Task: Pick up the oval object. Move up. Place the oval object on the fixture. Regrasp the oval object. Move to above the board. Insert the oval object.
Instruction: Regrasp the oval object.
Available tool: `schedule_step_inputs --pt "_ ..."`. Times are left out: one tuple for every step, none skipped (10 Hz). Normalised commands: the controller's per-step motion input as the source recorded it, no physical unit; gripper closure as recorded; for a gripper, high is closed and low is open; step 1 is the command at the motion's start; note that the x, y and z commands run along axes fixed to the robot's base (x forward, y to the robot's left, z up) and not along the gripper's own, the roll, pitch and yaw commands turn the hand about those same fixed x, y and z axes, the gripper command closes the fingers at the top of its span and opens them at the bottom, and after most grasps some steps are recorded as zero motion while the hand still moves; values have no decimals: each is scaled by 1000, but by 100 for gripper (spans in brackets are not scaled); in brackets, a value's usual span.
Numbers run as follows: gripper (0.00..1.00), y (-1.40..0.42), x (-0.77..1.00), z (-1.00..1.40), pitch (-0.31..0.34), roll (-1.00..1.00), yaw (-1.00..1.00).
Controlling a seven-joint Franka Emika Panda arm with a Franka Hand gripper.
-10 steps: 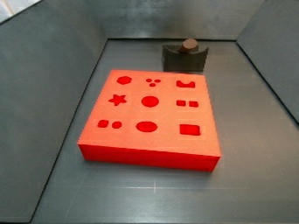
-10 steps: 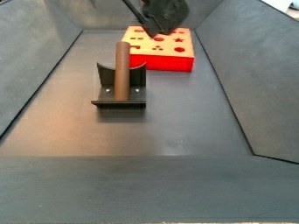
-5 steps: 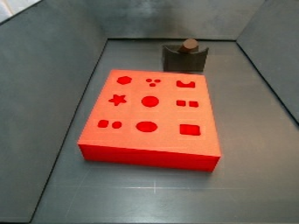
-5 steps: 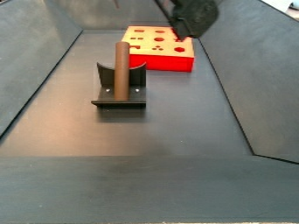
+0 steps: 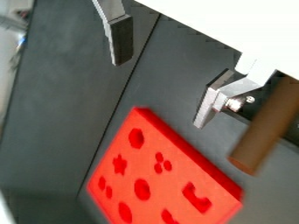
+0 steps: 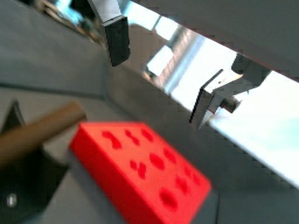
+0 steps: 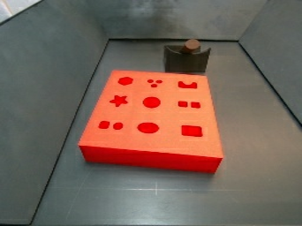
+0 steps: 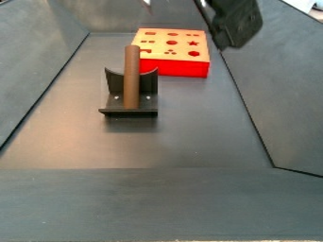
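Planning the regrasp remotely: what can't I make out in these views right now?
- Gripper: fingers empty and apart in both wrist views; a side view shows only a blurred dark mass at the edge.
- Oval object: its seating in the fixture is hidden in one side view.
- Board: cropped in a wrist view.

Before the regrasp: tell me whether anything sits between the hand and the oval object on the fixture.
Nothing visible does. The hand hangs open and empty above the board, while the oval object leans at a slant in the fixture with only bare floor between them.
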Motion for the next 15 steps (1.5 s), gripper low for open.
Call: schedule_step_inputs --pt "0 -556 -207 -1000 -57 1000 -912" --pt "0 -525 -158 -1000 -81 1000 -918" --pt "0 -421 -136 -911 -102 1000 -927" --pt "0 -273 -88 -692 -123 1000 -934" --pt "0 -142 -30 -425 -146 1000 -939" --pt "0 -67 -5 -163 -168 1000 -942" --pt "0 -47 -12 -71 -177 1000 -942" --pt "0 -36 -34 -30 -199 1000 -942" --pt "0 -31 -43 -30 -211 1000 -943" --pt "0 -26 -50 -5 -227 1000 -944" --pt "0 -14 -47 -1 -234 1000 -948" --pt "0 -19 -48 0 -237 1000 -948" --pt "0 -14 -46 -4 -235 1000 -953" --pt "0 -13 -40 -7 -225 1000 -961" --pt "0 -12 -45 -10 -217 1000 -964"
